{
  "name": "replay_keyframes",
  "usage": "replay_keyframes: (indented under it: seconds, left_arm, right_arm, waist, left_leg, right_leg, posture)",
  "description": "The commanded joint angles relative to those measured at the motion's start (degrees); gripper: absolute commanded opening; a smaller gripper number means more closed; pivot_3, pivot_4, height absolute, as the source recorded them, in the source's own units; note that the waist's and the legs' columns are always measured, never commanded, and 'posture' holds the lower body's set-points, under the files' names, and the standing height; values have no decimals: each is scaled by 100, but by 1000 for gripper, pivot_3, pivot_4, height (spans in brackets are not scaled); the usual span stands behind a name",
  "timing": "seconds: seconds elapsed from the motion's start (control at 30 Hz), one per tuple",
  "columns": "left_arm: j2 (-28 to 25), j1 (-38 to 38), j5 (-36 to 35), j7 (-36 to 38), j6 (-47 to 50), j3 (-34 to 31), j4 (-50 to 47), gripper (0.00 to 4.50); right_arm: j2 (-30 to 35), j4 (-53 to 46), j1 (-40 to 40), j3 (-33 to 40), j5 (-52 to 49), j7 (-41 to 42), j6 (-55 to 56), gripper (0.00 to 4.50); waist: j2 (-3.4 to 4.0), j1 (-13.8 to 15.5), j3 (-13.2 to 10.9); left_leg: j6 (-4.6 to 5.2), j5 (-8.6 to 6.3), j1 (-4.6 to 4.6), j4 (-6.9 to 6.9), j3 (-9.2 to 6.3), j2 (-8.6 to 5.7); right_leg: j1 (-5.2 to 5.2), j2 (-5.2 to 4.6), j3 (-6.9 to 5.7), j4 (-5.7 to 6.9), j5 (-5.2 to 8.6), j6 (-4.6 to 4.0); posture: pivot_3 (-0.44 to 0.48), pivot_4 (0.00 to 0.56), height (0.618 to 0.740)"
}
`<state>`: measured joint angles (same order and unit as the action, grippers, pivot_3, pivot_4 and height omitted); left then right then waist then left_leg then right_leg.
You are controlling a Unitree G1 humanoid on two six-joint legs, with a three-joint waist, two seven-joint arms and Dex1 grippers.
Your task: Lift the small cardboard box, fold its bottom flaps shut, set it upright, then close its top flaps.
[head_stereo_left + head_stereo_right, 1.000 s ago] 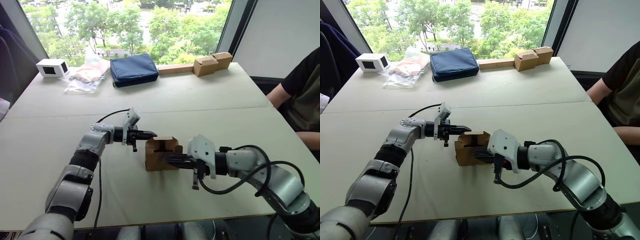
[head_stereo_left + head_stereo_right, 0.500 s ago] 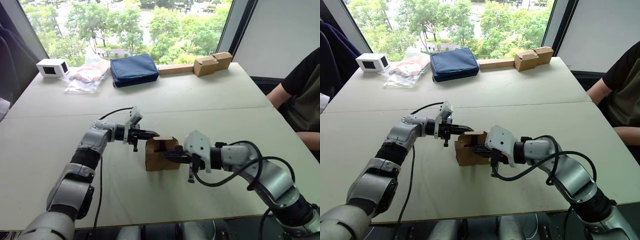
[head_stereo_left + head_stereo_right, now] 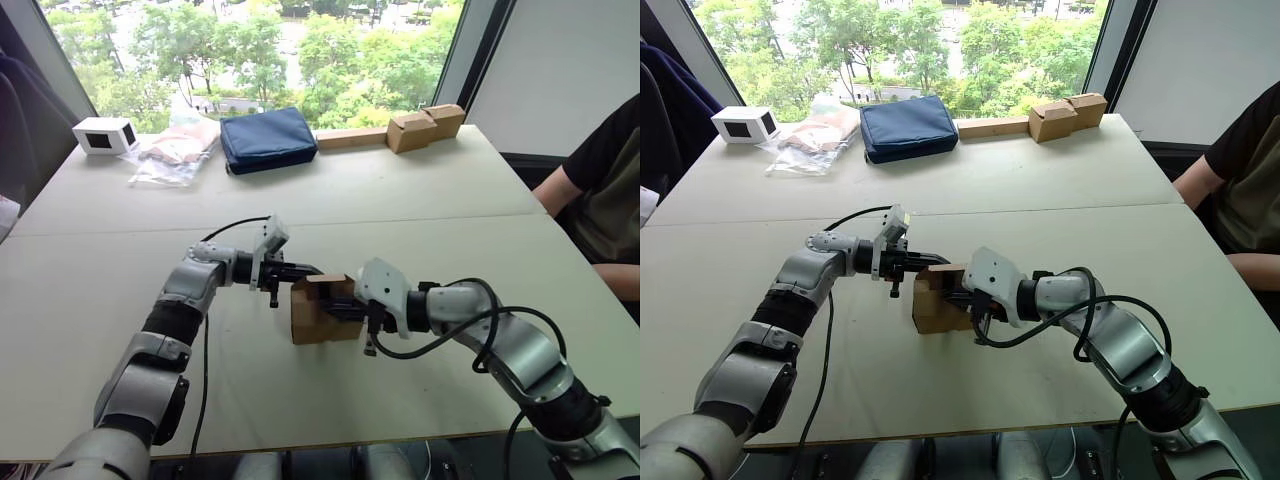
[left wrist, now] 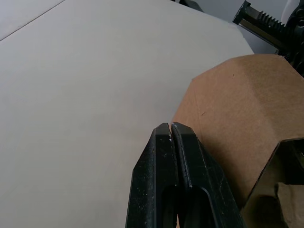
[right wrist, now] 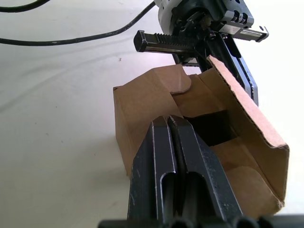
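The small cardboard box [image 3: 312, 318] stands on the table [image 3: 420, 250] between my two arms, its top flaps [image 5: 166, 92] partly folded inward and the inside still showing. My left gripper [image 4: 170, 126] is shut, holding nothing, and its tips rest at the edge of a brown flap [image 4: 228, 107] on the box's left side. My right gripper [image 5: 167, 119] is also shut with nothing in it, and its joined fingers lie over the box's open top from the right. In the left eye view the two gripper tips nearly meet above the box.
Along the far edge sit a small white box [image 3: 104, 135], a clear plastic bag [image 3: 178, 150], a blue pouch [image 3: 267, 140] and two joined tan boxes [image 3: 425, 127] with a flat strip [image 3: 350, 138]. A person [image 3: 600, 200] sits at the right.
My right gripper has slid left, further over the box. My left gripper has pushed slightly right onto the flap. The flaps have folded further in.
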<state>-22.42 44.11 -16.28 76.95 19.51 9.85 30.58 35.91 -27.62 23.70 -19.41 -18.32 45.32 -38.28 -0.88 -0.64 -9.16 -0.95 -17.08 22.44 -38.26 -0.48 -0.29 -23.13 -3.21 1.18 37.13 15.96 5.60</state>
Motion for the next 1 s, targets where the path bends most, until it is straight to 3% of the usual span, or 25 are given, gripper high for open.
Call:
replay_keyframes:
  seconds: [0.03,0.27,0.57,0.7,1.0]
  left_arm:
    - [-24,-57,-4,-182,-13,-134,-196,41]
    - [-328,-415,-360,-870,350,-823,-710,41]
    - [-1388,-2037,-1713,-1370,2464,-1578,-4300,41]
    - [-1606,-2636,-2329,-1696,3161,-1776,-5321,41]
    - [-1373,-2833,-2345,-2298,3079,-1261,-5664,41]
  right_arm:
    - [-93,45,-31,31,87,-4,188,0]
    - [-239,246,-83,116,144,-23,348,0]
    - [-449,343,-65,356,-41,61,393,0]
    - [-489,442,-36,370,-22,110,465,0]
    - [-586,585,66,316,18,168,555,0]
  waist:
    - [0,-1,0]
    - [0,-24,0]
    - [0,-1,0]
    - [1,0,0]
    - [1,-4,0]
  left_leg:
    - [0,0,0,0,0,0]
    - [0,0,-1,0,0,2]
    - [-1,0,0,2,0,4]
    - [-1,0,-2,2,-4,0]
    - [-1,0,-3,3,-4,-1]
  right_leg:
    - [0,0,0,0,0,0]
    - [-3,0,2,2,0,0]
    - [-3,-23,11,3,0,0]
    - [3,-32,9,1,0,0]
    - [2,-29,8,1,0,-1]
  posture:
    - [0,150,740]
    - [0,150,740]
    - [0,150,740]
    - [0,150,740]
    - [0,150,740]
